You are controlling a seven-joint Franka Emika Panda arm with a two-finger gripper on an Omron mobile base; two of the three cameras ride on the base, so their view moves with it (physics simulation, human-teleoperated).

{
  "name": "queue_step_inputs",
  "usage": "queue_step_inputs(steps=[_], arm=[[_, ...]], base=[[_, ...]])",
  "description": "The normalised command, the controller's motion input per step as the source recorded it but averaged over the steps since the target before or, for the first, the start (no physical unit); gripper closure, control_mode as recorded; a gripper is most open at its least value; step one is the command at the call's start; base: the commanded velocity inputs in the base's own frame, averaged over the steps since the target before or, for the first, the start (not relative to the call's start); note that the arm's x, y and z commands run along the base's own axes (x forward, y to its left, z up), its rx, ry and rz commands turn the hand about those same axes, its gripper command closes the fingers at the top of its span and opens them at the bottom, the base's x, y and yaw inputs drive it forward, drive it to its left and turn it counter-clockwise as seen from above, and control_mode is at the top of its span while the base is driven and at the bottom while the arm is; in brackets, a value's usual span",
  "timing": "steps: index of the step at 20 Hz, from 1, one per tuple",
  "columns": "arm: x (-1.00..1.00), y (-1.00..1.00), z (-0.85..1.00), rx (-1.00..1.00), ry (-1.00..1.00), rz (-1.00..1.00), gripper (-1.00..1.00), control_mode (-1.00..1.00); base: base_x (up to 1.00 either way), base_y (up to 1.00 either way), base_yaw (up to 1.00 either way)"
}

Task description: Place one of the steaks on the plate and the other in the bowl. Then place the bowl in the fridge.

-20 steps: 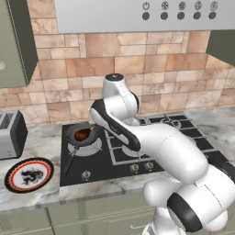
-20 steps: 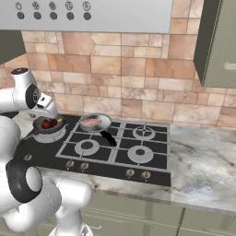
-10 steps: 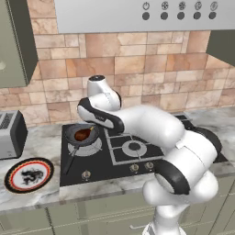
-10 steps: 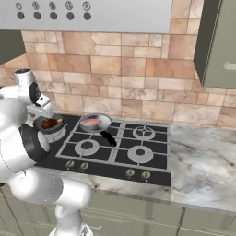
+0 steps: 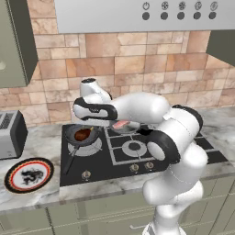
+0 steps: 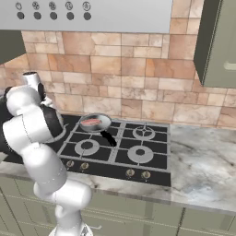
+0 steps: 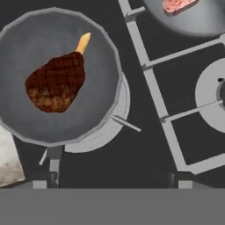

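Two steaks lie in separate pans on the black hob (image 5: 137, 151): the dark reddish-brown steak (image 7: 56, 82), cross-hatched with grill marks and carrying a pale bone stub, sits in the dark pan (image 7: 30, 52) on the left burner; the pale pink steak (image 6: 92, 122) sits in the silver pan (image 6: 95, 123) just behind and to the right. In the hand view the silver pan and its steak are cut off by the top edge. No legible writing appears; the hood (image 5: 137, 16) bears round dials with small symbols above them, and the plate (image 5: 29, 175) carries a dark drawing, too small to make out. The plate rests on the bench (image 5: 41, 197) near its front edge, left of the hob, with the toaster (image 5: 10, 134) behind it, cropped by the frame. Bare marble bench lies open right of the hob. The hand hangs above the dark pan, jaws spread fully apart, gripping nothing; the arm (image 5: 137, 108) hides part of the silver pan in the left base view
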Motion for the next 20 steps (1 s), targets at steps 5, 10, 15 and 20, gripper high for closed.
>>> queue_step_inputs(steps=[5,10,15,20], arm=[[0.38,0.07,-0.14,0.00,0.02,-0.12,-1.00,-1.00],[0.32,0.09,-0.18,0.00,0.00,-0.15,-1.00,-1.00],[0.23,0.11,-0.26,0.00,0.00,-0.14,-1.00,-1.00],[0.24,0.13,-0.26,0.00,0.00,-0.01,-1.00,-1.00]], base=[[0.00,0.00,0.00],[0.00,0.00,0.00],[0.00,0.00,0.00],[0.00,0.00,0.00]])
